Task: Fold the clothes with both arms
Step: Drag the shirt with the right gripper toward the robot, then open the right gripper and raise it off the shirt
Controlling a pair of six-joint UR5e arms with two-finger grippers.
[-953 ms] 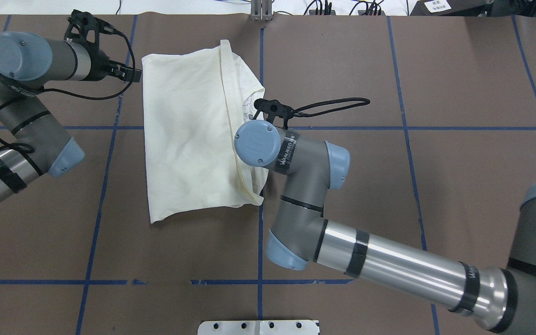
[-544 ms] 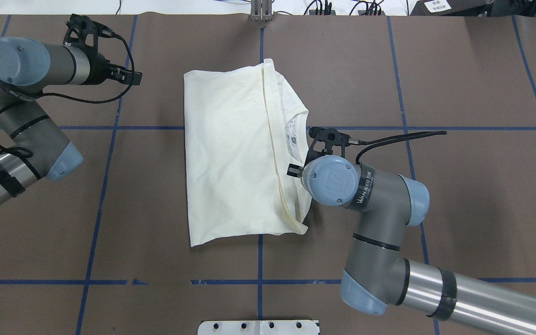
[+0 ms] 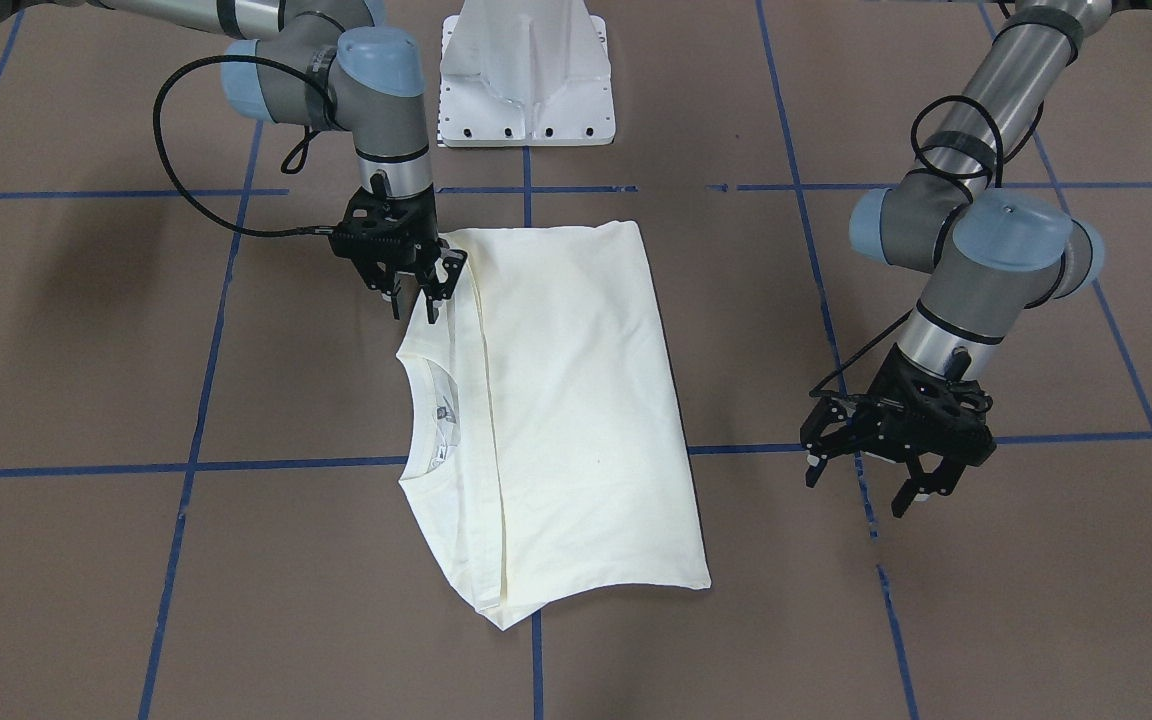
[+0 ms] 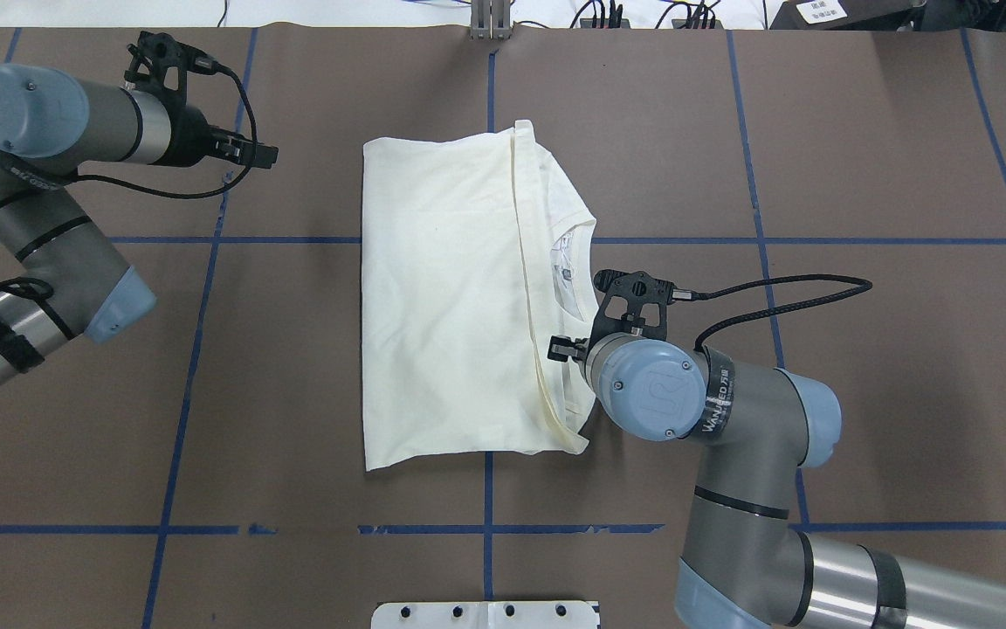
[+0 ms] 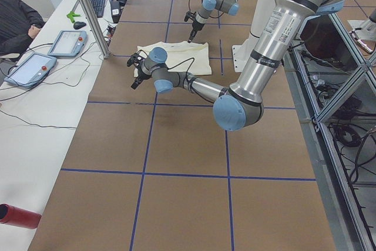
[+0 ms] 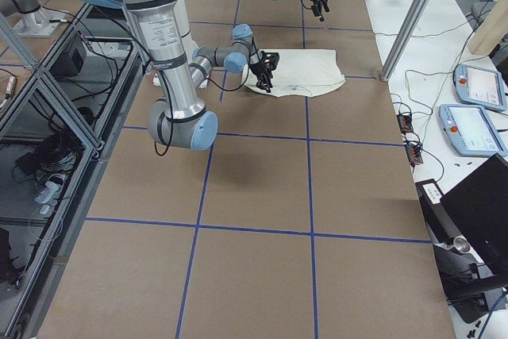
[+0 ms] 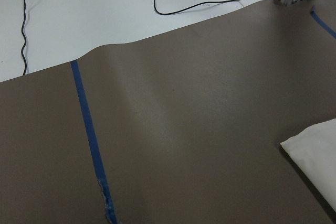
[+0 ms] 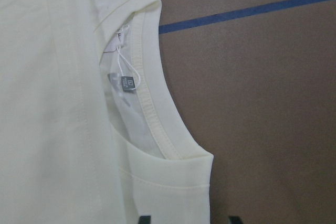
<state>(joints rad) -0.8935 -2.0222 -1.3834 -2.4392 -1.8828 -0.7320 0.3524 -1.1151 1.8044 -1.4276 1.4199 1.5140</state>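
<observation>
The cream shirt (image 4: 451,297) lies folded flat in the middle of the table, plain side up, with its ribbed neck (image 8: 157,119) and label on the right. It also shows in the front view as the shirt (image 3: 566,400). My right gripper (image 3: 423,300) stands at the shirt's near right shoulder; its fingertips (image 8: 144,219) are apart and straddle the shoulder edge, so it is open. My left gripper (image 3: 861,490) hangs open over bare table to the shirt's far left, holding nothing. In the left wrist view only a corner of the shirt (image 7: 315,150) shows.
Blue tape lines (image 4: 197,349) cross the brown table cover. The white base plate (image 4: 485,614) sits at the near edge and a metal post (image 4: 490,22) at the far edge. Beside the table are tablets (image 5: 29,69), cables and a person's sleeve (image 5: 14,22).
The shirt has slid to the right across the table along with my right gripper, which drew back toward the robot. My left gripper has barely shifted.
</observation>
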